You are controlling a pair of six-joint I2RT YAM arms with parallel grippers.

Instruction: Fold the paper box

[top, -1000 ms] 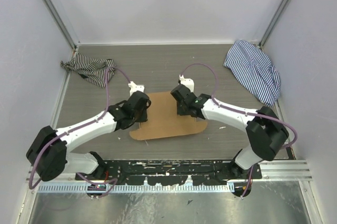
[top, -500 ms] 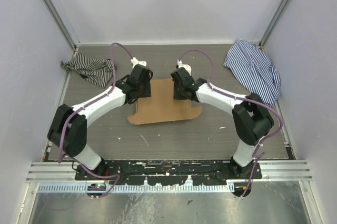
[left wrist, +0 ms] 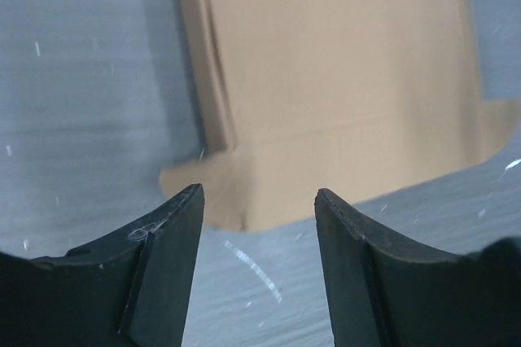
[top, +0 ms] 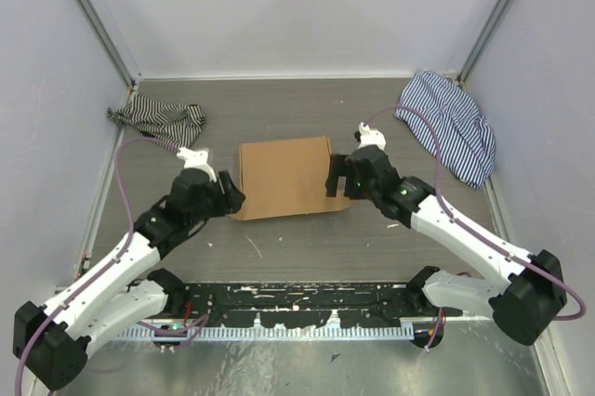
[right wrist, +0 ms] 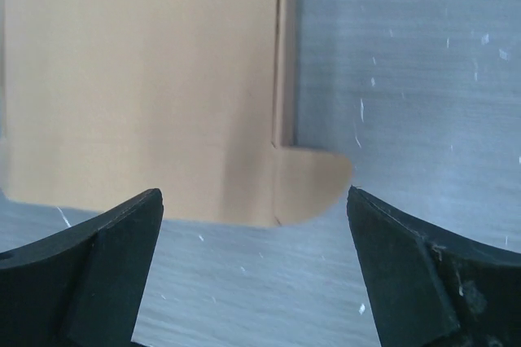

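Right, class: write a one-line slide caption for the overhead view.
Brown cardboard box on a grey table, left gripper and right gripper open beside it, striped cloths in the far corners.

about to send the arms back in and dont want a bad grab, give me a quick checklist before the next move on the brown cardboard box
1. Left gripper open, nothing held: ok.
2. Right gripper open, nothing held: ok.
3. Plain brown corrugated cardboard box lying flat on the grey table, between the grippers: ok.
4. Rounded corner tabs tucked in: not ok, they stick out at the near edge.
5. Black-and-white striped cloth and blue-striped cloth apart from the box: ok.
6. Box locked shut: cannot tell.
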